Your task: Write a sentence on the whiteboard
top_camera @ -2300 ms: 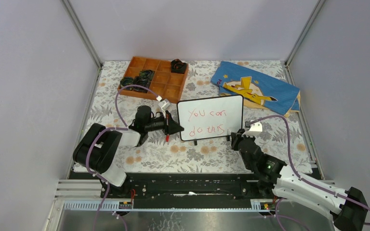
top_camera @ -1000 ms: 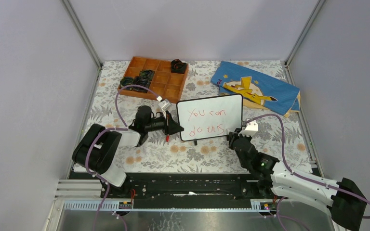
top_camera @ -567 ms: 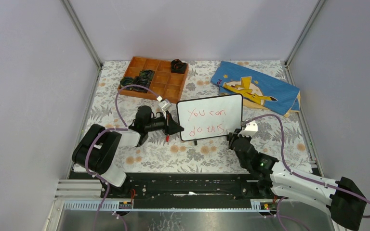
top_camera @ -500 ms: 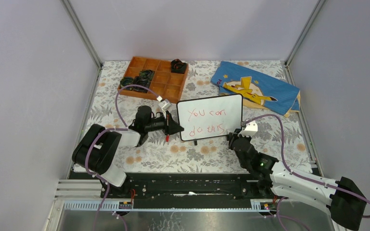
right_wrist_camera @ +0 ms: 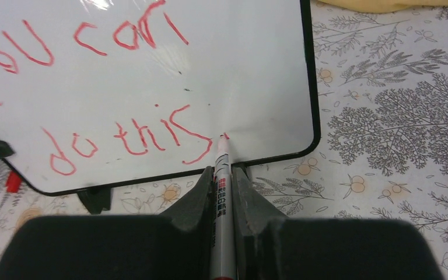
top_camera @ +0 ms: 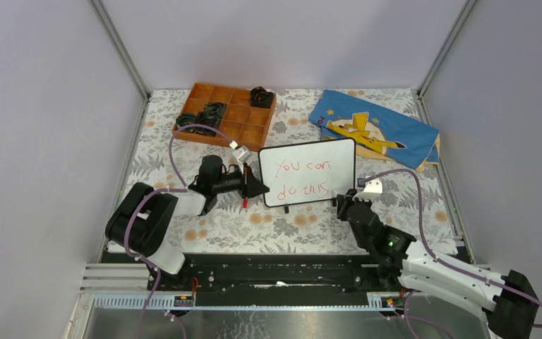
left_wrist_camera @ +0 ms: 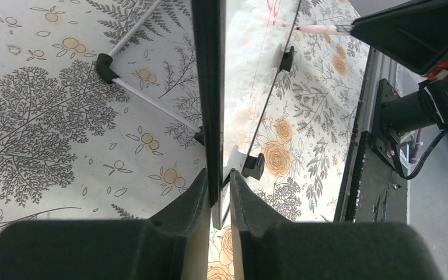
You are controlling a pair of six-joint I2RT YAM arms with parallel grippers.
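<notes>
The whiteboard [top_camera: 308, 171] stands propped on the bench [top_camera: 254, 220], the left hand [left_wrist_camera: 219, 182] pinching its side edge. The right hand [right_wrist_camera: 219, 174] grips a red marker [right_wrist_camera: 222, 156], tip beside the last letter of the sentence [right_wrist_camera: 96, 93] — best lifted straight back, avoiding smears.

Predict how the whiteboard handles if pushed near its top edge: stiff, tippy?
Likely stiff: the whiteboard looks straight edge-on, though the left gripper pinches only one side edge. Probably tippy: it stands near upright on small feet and a thin wire stand. The glossy face looks slippery, so the frame is the safer hold.
</notes>
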